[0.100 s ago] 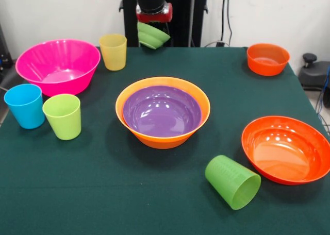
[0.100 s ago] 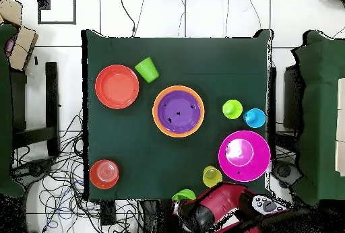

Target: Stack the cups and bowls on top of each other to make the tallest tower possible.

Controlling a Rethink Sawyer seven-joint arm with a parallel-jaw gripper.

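Front view shows the jaws [image 1: 152,30] at top centre grasping the small green bowl [image 1: 153,36], tilted, by its rim, above the tabletop's [image 1: 154,194] far edge. It looks light, stiff and slippery, so the rim seems the only workable hold. The purple bowl [image 1: 161,111] sits nested in the large orange bowl [image 1: 163,138] mid-frame.

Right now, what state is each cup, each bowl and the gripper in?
Purple bowl: nested in large orange bowl.
Small green bowl: tilted, lifted off the table at the gripper.
Darker green cup: on its side.
Yellow cup, blue cup, lime cup: upright.
Pink bowl, red-orange bowl, small orange bowl: upright, empty.
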